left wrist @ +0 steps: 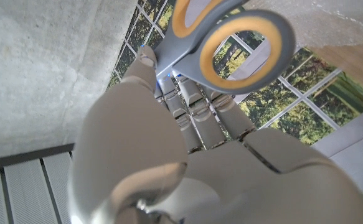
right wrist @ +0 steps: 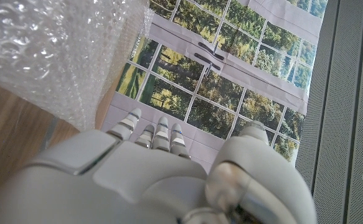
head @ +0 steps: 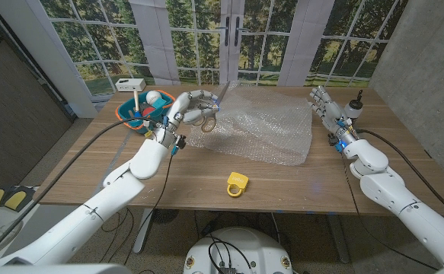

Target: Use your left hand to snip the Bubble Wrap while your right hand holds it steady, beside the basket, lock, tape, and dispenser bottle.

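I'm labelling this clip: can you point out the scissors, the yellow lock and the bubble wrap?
scissors [left wrist: 243, 37]: left wrist view, on the grey and orange handle loop.
yellow lock [head: 237, 184]: head view, on its body.
bubble wrap [head: 271, 133]: head view, on the middle of the sheet.

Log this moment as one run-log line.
left hand: holds scissors raised at bubble wrap edge | right hand: open, beside wrap, not holding | padlock: on table | cut: not visible
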Controlling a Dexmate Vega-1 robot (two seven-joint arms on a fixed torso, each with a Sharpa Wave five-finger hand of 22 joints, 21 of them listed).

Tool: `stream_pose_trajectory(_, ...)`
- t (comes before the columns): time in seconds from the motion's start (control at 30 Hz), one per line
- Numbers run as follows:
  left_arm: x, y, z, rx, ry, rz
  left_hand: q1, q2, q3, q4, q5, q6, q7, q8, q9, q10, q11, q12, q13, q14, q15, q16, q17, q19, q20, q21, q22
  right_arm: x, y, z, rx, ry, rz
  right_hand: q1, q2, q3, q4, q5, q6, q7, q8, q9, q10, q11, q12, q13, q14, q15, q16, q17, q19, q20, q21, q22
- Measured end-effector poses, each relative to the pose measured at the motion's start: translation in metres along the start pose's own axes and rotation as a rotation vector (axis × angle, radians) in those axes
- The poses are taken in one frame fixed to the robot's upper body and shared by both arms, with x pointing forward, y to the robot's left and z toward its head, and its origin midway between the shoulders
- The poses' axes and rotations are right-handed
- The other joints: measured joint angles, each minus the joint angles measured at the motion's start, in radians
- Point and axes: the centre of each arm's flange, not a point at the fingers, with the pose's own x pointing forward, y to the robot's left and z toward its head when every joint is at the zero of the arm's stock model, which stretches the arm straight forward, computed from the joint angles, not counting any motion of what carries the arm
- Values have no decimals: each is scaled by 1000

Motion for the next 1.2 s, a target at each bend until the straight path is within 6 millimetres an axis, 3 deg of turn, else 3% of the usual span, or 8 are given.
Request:
stream_pose_trajectory(0.47,17,-4,-11,-336,44,-16,0,0,-1,-1,-1,18,0,7,-5,5,5,-9,14,-2,-2,8,12,-7,0,15,0,-2,5,1,70,-23,41,0,0,6,-2,0,24,9,4,0,18,7,4,0,2,2,0,0,3,-3,0,0)
stream_pose_trajectory(1.2,32,-33,-27,-780,125,-44,6,-5,-2,-1,5,18,0,7,-9,12,13,-23,17,-4,-4,8,18,-14,4,37,-5,-4,9,6,43,-25,79,0,0,10,-6,0,34,9,5,0,29,18,4,0,11,7,0,0,8,1,0,0)
